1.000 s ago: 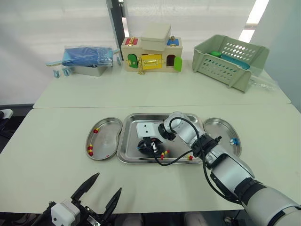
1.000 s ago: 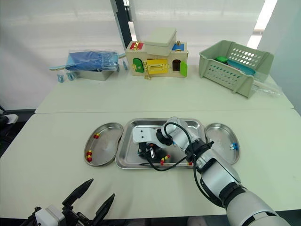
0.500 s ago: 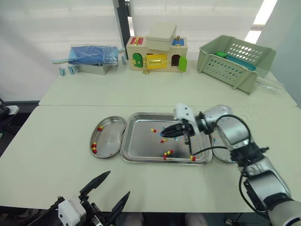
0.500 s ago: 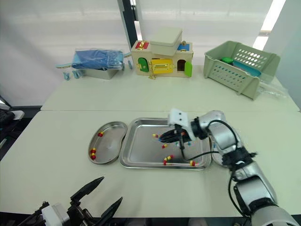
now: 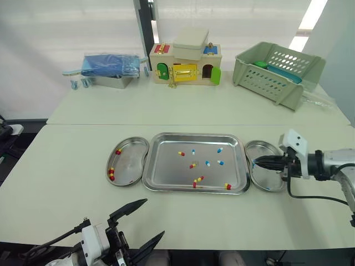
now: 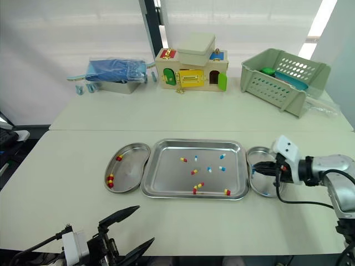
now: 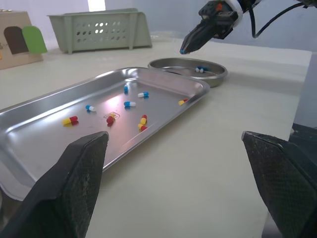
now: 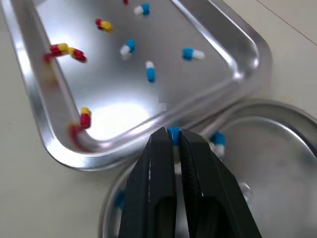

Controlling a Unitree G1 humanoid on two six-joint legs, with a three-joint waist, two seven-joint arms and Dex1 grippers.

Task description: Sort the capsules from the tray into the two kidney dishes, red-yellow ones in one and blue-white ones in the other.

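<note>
Left eye view, nearest first: the left gripper (image 5: 155,216) is closest to the camera, spread wide and empty. The tray (image 5: 150,180) has five red-yellow capsules (image 5: 198,179) and four blue-white ones (image 5: 207,163) loose in it. The left dish (image 5: 131,166) has a few red-yellows, and the right dish (image 5: 265,148) a couple of blue-whites. The right gripper (image 8: 171,132) hangs over the right dish's tray-side rim, clenched on a blue-white capsule (image 8: 174,132) at the very tips. I'd guess these are featherlight, slick and rolly, with shells that dent easily, so pinch across the middle, gently.
</note>
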